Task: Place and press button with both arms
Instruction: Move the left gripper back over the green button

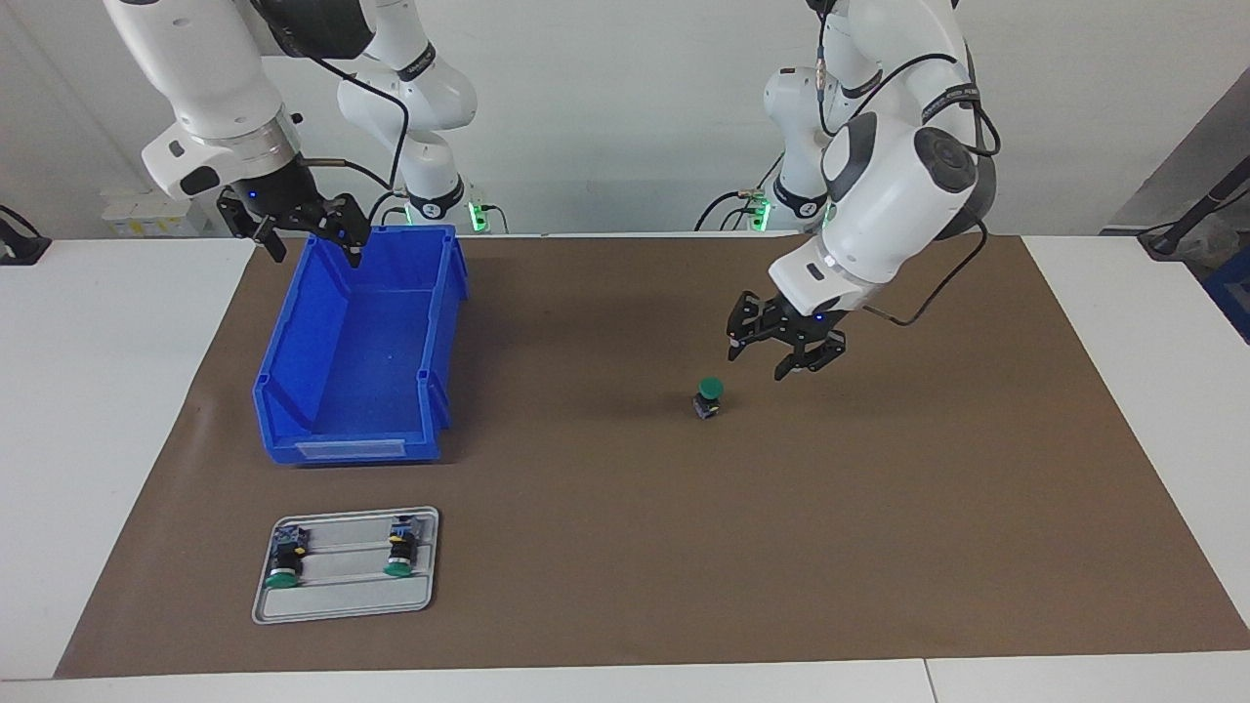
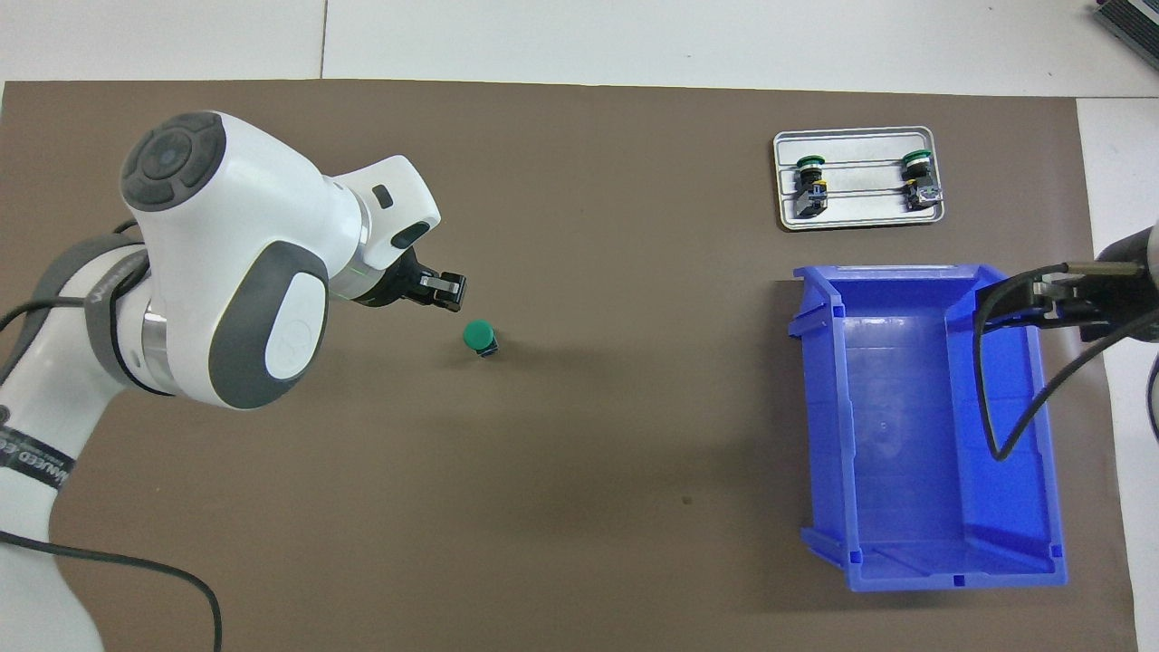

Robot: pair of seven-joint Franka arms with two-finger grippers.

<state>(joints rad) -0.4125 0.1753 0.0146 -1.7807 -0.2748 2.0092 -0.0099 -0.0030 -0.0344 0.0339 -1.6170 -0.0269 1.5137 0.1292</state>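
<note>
Brown paper covers most of your white counter (image 1: 117, 410), and a pale wall closes the robots' end.

From the facing view, you see the button (image 1: 709, 396) standing upright on the paper, green cap up, about midway along the counter and well apart from everything else. Your left gripper (image 1: 787, 354) hangs just above and beside it, toward the left arm's end, holding nothing; its jaws are parted. Your right gripper (image 1: 311, 227) waits over the rim of the blue bin (image 1: 342, 430) at the end farthest from the robots, jaws spread and empty. A grey tray (image 1: 342, 605) farther from the robots than the bin carries two more green-capped buttons lying on their sides.

From overhead, the left gripper (image 2: 445, 288) sits close beside the cap of the button (image 2: 479, 336) without covering it. The bin (image 2: 924, 561) shows a bare floor, which the facing view only half reveals. The right gripper (image 2: 1041, 299) shows only partly at the frame's edge. Height over the paper you get from the facing view alone.

By the look of it, placing is done and pressing is in hand. You would next bring a fingertip squarely over the cap and push straight down; an off-centre push could tip it.
</note>
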